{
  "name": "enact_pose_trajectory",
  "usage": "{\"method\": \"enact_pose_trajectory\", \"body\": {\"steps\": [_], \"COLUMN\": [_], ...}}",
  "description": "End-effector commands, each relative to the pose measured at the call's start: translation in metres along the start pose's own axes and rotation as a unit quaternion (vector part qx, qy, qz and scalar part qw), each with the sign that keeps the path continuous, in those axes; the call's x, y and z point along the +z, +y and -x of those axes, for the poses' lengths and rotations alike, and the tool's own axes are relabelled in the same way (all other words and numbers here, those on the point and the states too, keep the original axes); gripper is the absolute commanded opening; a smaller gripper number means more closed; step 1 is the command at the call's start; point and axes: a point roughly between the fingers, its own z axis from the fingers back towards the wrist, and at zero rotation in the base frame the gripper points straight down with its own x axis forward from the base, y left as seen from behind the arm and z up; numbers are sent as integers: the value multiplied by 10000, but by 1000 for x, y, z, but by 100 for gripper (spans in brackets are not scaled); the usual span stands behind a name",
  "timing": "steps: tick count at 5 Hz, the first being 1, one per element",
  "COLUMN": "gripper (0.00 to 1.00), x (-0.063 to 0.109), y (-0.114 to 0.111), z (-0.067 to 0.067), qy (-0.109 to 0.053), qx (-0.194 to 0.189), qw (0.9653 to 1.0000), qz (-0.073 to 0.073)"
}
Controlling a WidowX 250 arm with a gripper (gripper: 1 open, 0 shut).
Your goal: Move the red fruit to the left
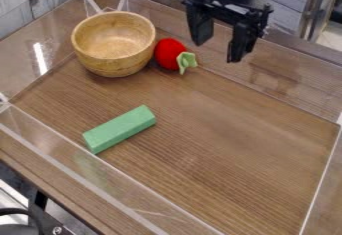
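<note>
The red fruit (170, 54) lies on the wooden tabletop (227, 129) near the far edge, just to the right of the wooden bowl (114, 43) and so close to it that the two look to be touching, though the bowl's rounded side hides the exact spot. The fruit's green leafy cap (189, 63) points to the right, toward the gripper (219, 40).

The gripper hangs above the far part of the tabletop, up and to the right of the fruit, pointing down. Its dark jaws stand spread wide with nothing between them; daylight and the background show through the gap. The left finger's tip comes down near the fruit's upper right side in the picture, but whether it is level with the fruit or well above it is hard to tell from this single view. The upper part of the arm is cut off by the top edge of the picture.

A flat green block (119, 129) lies tilted on the tabletop nearer the camera, well apart from the fruit and bowl.

Clear plastic walls (54, 159) ring the tabletop; they are hard to trace, showing mostly as pale edges and glare. The bowl's inside looks bare, though its near wall hides part of the bottom.
</note>
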Motion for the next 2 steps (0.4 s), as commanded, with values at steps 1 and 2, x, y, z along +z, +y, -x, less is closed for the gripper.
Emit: {"method": "enact_pose_trajectory", "body": {"steps": [1, 2], "gripper": [100, 100], "x": [10, 14], "y": [8, 24], "z": [5, 10], "qy": [-307, -365], "qx": [163, 101], "qw": [9994, 9992], "qz": [-94, -101]}}
